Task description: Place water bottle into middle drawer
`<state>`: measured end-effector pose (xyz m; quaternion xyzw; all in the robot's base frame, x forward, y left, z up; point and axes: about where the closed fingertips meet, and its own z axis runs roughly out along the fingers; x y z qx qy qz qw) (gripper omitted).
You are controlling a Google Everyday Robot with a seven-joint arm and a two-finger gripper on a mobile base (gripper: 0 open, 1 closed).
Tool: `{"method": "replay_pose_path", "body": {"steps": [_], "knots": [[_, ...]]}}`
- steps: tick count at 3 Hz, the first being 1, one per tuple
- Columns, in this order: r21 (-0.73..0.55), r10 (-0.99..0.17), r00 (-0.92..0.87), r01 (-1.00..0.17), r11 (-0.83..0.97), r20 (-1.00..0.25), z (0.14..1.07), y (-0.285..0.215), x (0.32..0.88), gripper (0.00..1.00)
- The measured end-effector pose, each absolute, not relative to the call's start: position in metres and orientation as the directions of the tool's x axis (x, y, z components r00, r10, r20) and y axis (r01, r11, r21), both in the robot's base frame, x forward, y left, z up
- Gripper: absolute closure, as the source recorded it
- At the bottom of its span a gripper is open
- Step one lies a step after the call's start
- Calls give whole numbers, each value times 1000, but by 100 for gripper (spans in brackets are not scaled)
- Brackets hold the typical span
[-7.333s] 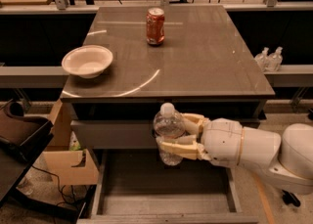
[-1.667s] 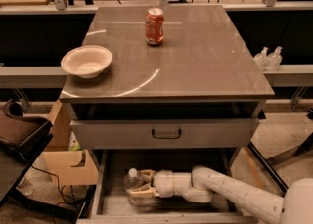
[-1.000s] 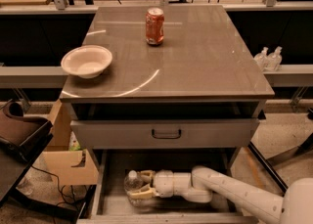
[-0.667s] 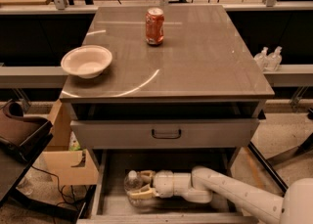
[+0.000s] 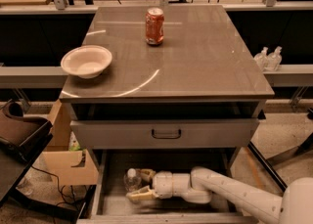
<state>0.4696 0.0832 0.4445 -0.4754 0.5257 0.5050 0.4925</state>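
- Drawer [image 5: 195,162] pulled out low on the cabinet [image 5: 195,71], under the shut front with the handle [image 5: 166,133].
- Bottle [image 5: 131,180] upright on the drawer floor, left part, cap up.
- Gripper [image 5: 137,186] inside the drawer, right against the bottle, arm reaching in from the cabinet's right.
- Clenched or released: released.
- Can [image 5: 154,26] upright at the back of the cabinet top.
- Bowl [image 5: 86,61] at the top's left edge.
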Motion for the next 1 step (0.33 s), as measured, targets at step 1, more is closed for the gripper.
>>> {"method": "replay_pose_path", "body": {"steps": [1], "knots": [[63,-1,-63,-997,35,-998,445,85,469,0]]}}
